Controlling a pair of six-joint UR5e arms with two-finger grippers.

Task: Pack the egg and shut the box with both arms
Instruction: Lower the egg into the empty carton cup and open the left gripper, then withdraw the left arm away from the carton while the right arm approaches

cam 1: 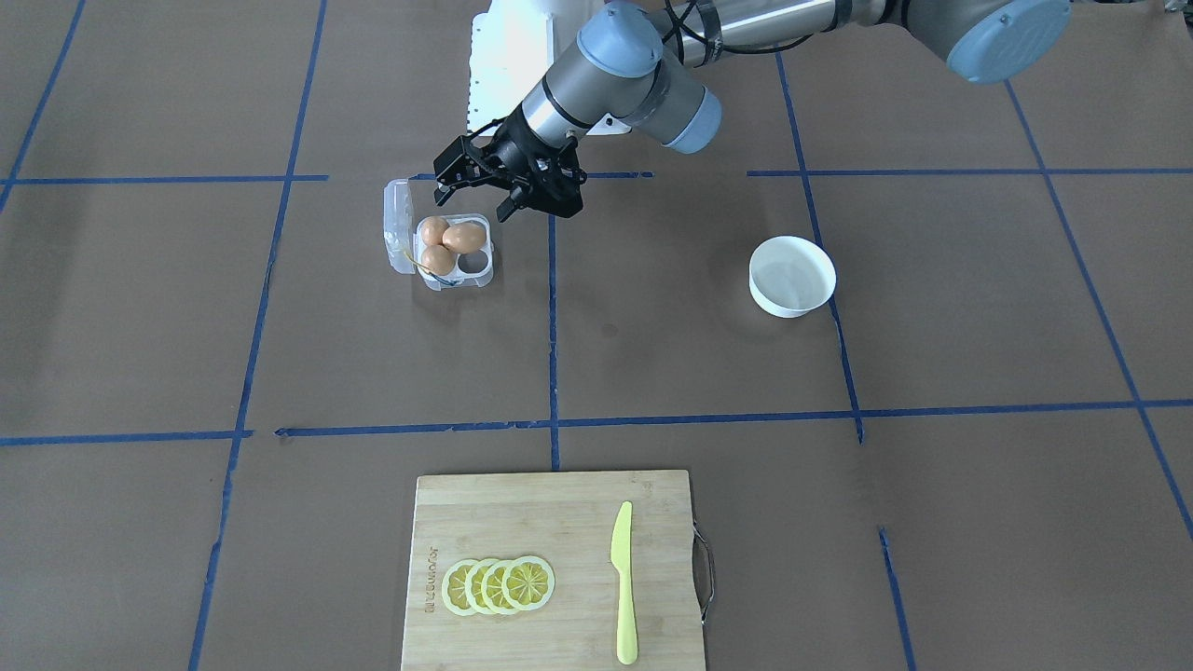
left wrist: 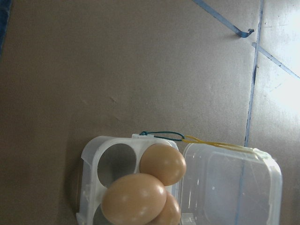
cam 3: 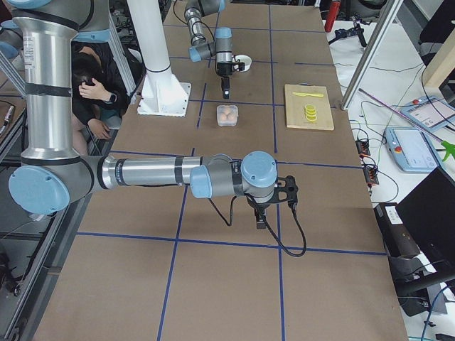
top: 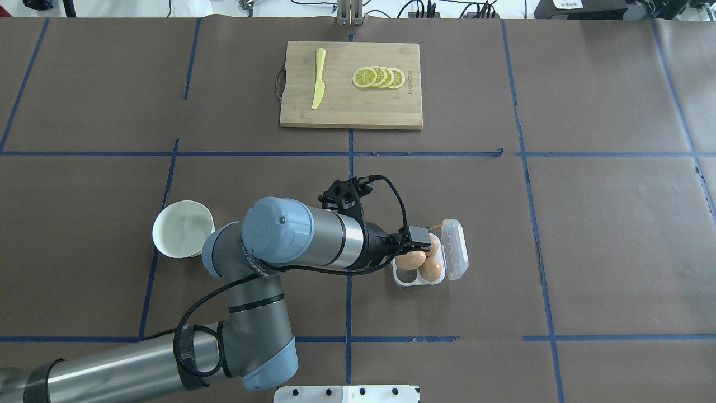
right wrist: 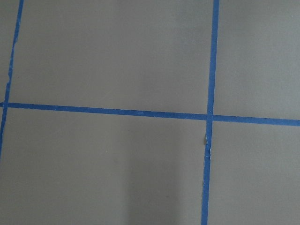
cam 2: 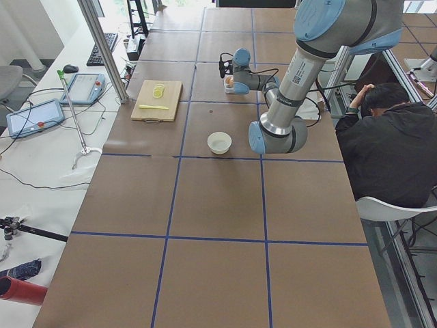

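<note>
The egg (cam 1: 463, 238) was seen resting in the open box (cam 1: 399, 228) on the desk (cam 1: 839, 373), below the spread, empty left end effector (cam 1: 475, 198); the right end effector (cam 3: 261, 222) was also spread and empty.

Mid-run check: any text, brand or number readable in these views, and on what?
No text reads clearly.
Cutting board: engraved brand along one short edge, too blurred to read.
Left arm: printed lettering on a link, too small to read.
Box, eggs, bowl: no markings visible.
</note>
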